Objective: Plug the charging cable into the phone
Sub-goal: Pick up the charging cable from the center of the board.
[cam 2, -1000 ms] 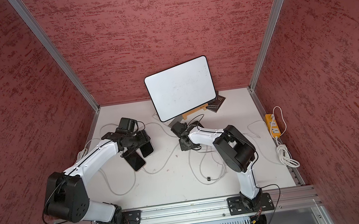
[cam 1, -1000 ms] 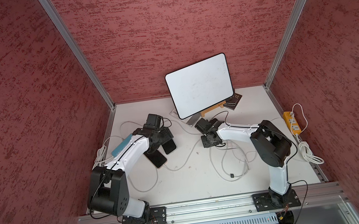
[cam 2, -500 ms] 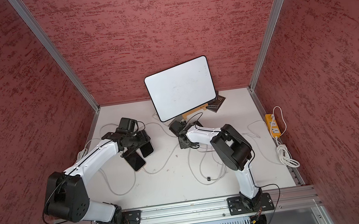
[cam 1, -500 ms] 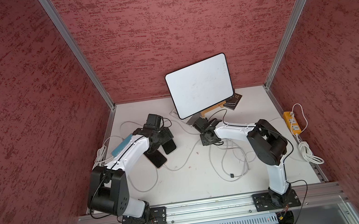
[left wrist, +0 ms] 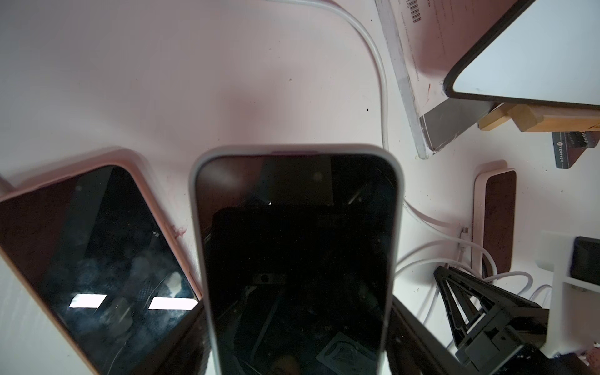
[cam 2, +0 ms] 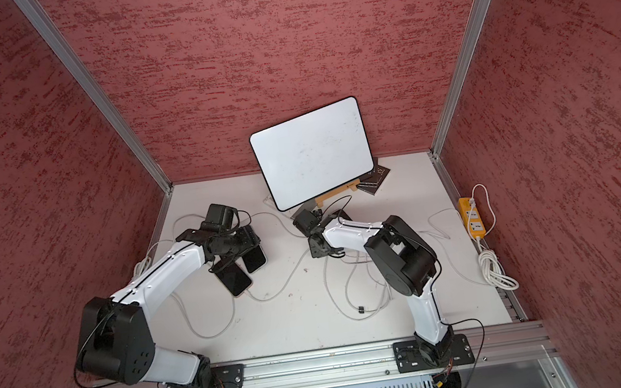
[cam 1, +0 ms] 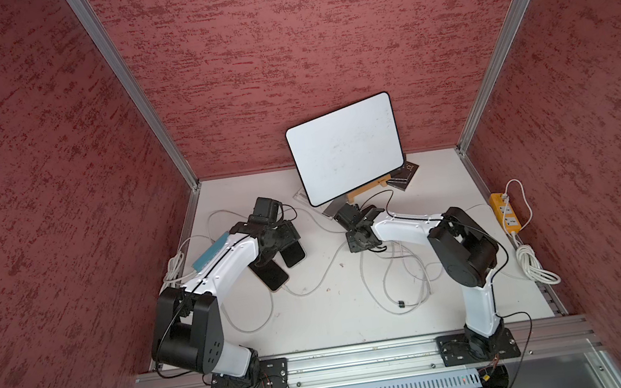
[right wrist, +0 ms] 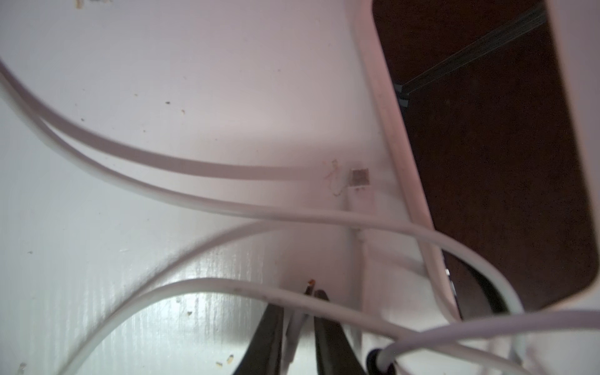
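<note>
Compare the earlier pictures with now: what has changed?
The right gripper closed on the cable as the right arm edged slightly toward the middle. The left gripper, holding the phone, the second phone and the board stayed put.

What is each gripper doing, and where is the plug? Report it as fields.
left gripper: closed on grey-cased phone, screen toward the wrist camera
right gripper: closed on white cable
cable plug: loose on table, beside third phone, not inserted
pink-cased phone: flat on table, next to the held phone
</note>
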You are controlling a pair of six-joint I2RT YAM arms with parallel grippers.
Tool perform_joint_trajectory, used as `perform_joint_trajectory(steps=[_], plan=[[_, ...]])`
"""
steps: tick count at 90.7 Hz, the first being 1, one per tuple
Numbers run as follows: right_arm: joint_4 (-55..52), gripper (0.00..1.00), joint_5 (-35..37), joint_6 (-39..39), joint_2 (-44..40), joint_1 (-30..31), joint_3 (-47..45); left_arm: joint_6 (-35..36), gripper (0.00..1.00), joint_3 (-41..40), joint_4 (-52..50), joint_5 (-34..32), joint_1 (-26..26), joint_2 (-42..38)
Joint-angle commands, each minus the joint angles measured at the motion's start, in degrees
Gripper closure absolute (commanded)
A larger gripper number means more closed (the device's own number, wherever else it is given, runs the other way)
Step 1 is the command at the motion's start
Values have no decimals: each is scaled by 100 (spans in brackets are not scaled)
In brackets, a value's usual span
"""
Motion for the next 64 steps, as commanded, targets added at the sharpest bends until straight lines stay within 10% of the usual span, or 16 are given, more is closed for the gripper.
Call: perform_joint_trajectory(steps=[1,35,64], plan=[[-171,89,-323,65,79,31,-344,40,100,33,152,11,-14,22],[900,100,-1197,-423,-586,8,-722,34,100,33,162,-9,-14,47],[3385,100,-4866,-1485,-2147,-66,-1899,-137,100,-166,670,242,104,-712]])
